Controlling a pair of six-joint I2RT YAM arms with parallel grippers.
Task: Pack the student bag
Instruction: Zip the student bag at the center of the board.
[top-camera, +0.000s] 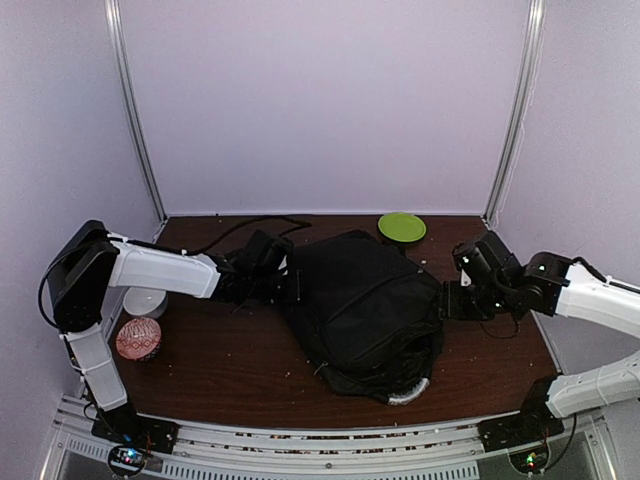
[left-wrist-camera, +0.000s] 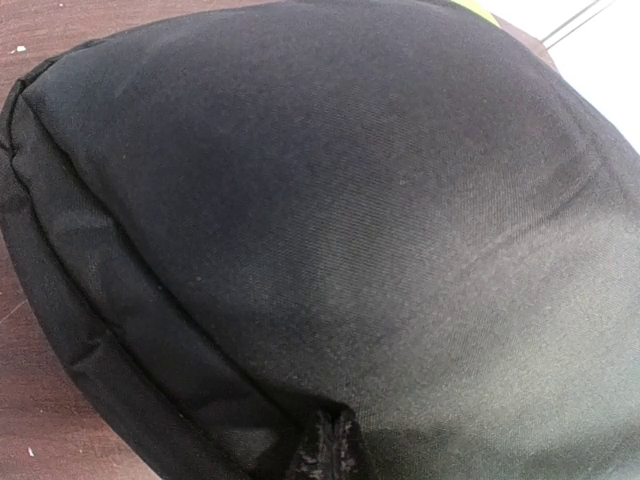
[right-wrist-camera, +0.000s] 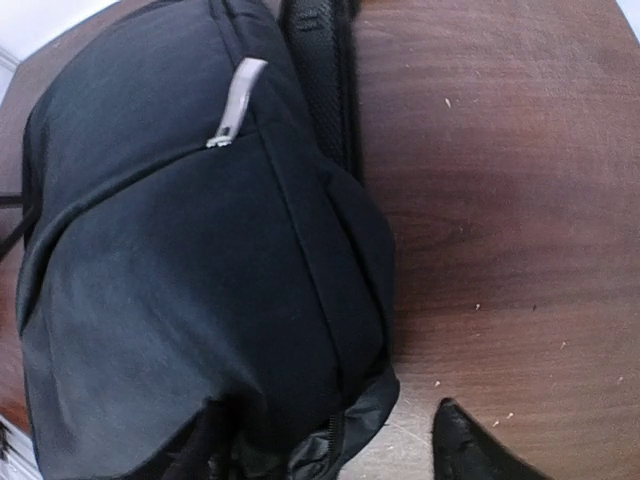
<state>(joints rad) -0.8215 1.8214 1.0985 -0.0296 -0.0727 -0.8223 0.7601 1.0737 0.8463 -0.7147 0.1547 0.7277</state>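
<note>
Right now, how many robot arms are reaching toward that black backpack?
2: the left arm stretches to the student bag's left side, the right arm to its right side. None seems hidden.

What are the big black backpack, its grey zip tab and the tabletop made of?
Backpack: matte woven cloth, probably synthetic; a fine diagonal weave shows up close. Zip tab: pale grey, perhaps rubber or coated fabric; hard to tell. Tabletop: dark brown wood or wood-look laminate, with grain streaks and slight sheen.

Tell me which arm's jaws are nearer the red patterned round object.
Left. The left arm's jaws are at the student bag's left edge, beyond the red object; the right arm's are at the bag's right edge.
</note>
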